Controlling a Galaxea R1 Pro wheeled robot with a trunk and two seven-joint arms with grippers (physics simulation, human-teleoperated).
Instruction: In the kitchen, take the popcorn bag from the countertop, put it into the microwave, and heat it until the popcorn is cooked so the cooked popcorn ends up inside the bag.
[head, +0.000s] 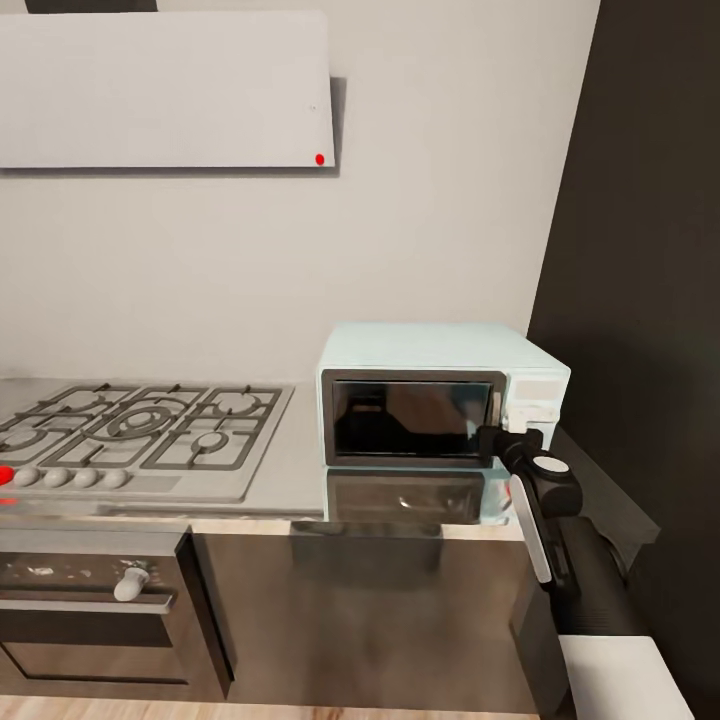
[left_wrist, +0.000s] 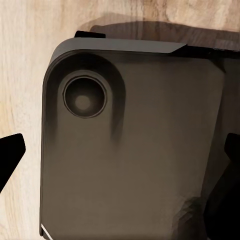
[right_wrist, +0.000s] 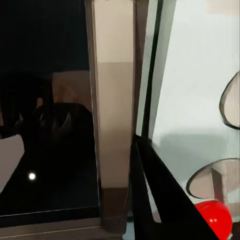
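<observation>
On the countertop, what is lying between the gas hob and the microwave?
Nothing: in the head view, the strip of grey countertop between the gas hob and the microwave is bare.

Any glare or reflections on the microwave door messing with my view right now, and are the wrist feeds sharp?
Head view: the microwave door glass mirrors the room, and the countertop reflects the microwave; right claw at the door's edge. Right wrist view: dark glass with a small bright glint and dim reflections, soft close up. Left wrist view: mildly blurred, shadowed.

Right arm (head: 545, 510) reaches forward; fingers (right_wrist: 155, 200) seemingly open.
</observation>
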